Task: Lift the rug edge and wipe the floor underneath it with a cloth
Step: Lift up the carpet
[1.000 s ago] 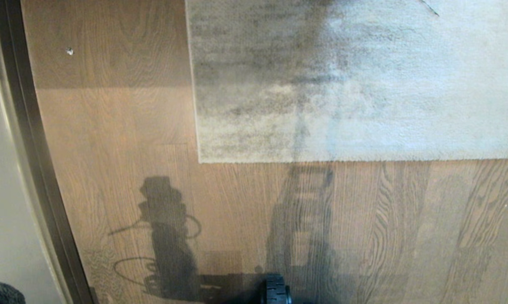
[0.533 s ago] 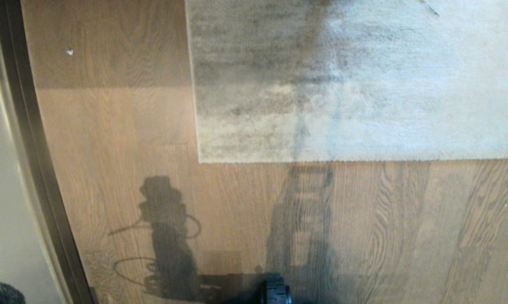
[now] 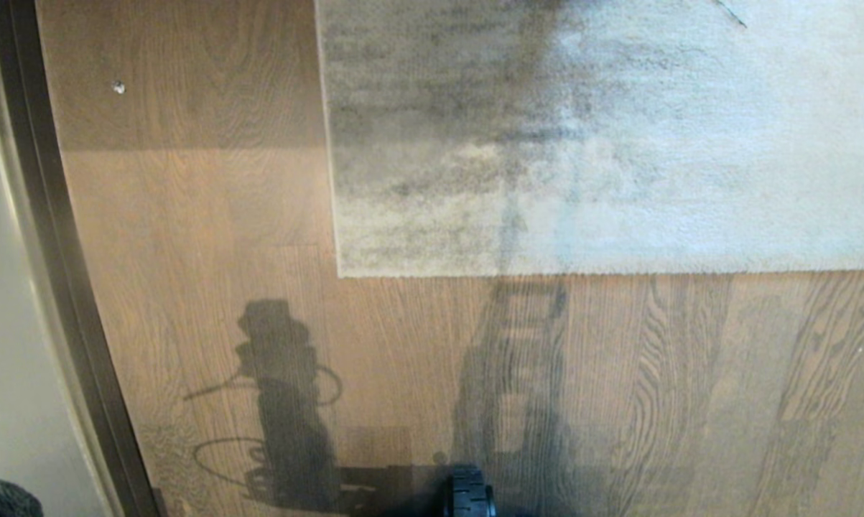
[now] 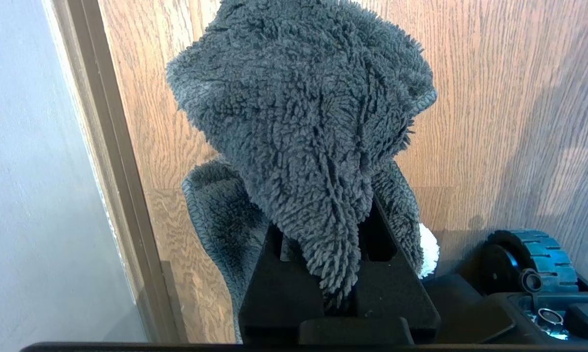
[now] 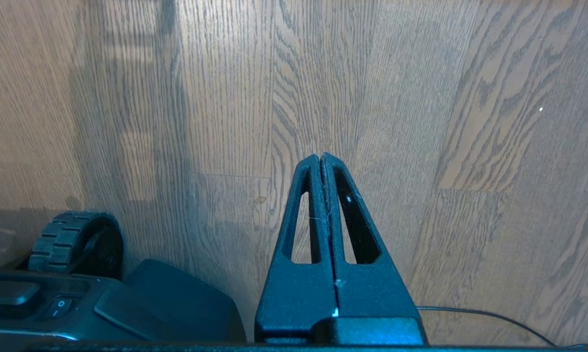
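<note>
- Rug edge (image 3: 604,273) is seen lying flat on the floor (image 3: 209,215) in the head view, running straight across, with the rug corner (image 3: 340,273) toward the left; no part of it is lifted.
- Cloth (image 4: 303,127) is held by the left gripper (image 4: 340,244): the fingers (image 4: 279,288) are closed on its lower folds, and the fuzzy dark grey wad bulges beyond them, above the floor beside a brown baseboard (image 4: 113,146).
- A small part of the cloth is also seen at the lower left corner of the head view.
- Right gripper (image 5: 320,159) is found empty, its fingers (image 5: 298,215) pressed together, over bare floor.
- A base wheel (image 3: 467,495) is noted at the lower edge of the head view, well apart from the rug edge.
</note>
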You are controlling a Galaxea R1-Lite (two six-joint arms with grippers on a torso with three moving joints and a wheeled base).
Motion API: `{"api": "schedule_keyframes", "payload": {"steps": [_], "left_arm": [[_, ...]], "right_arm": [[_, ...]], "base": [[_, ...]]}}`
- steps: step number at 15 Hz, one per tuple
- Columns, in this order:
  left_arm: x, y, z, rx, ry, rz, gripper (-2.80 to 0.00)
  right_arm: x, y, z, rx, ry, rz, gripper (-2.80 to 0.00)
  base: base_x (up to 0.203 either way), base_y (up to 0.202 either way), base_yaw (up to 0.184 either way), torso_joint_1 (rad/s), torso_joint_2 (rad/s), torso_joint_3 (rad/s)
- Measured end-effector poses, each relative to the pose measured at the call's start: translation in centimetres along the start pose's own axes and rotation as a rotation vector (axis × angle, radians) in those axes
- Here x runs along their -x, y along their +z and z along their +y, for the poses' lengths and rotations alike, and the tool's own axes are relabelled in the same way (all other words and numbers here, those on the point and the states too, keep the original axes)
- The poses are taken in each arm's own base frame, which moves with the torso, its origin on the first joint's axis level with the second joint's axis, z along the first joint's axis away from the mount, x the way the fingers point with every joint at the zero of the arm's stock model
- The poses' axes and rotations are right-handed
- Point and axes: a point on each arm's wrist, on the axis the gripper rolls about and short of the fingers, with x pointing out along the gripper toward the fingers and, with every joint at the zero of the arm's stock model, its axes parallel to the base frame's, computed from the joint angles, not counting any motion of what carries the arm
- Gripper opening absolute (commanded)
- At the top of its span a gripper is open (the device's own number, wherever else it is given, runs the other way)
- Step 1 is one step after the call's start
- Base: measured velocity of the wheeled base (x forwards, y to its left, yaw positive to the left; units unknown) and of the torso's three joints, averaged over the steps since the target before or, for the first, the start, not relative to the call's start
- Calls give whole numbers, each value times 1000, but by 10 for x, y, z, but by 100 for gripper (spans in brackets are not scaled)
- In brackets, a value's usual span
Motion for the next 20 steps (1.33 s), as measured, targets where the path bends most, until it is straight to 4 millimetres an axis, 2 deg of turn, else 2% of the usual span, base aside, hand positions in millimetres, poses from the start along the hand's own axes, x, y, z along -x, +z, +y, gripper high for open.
{"api": "schedule_keyframes", "payload": {"steps": [2, 5, 10, 13, 16, 20], "left_arm": [[0, 0, 0, 0, 0, 0, -280], [0, 0, 0, 0, 0, 0, -280], [0, 0, 0, 0, 0, 0, -280], [0, 0, 0, 0, 0, 0, -280], [0, 0, 0, 0, 0, 0, -280], [0, 0, 0, 0, 0, 0, -280]], "right_arm": [[0, 5, 0, 5, 21, -2, -280], [-2, 24, 1, 6, 122, -2, -280], [-26, 56, 3, -1, 348, 116, -280], [-50, 57, 5, 6, 504, 258, -280], [-78, 49, 7, 47, 596, 398, -280], [-119, 39, 12, 54, 677, 494, -280]], "base": [[0, 0, 0, 0, 0, 0], [0, 0, 0, 0, 0, 0], [0, 0, 0, 0, 0, 0], [0, 0, 0, 0, 0, 0], [0, 0, 0, 0, 0, 0], [0, 0, 0, 0, 0, 0]]}}
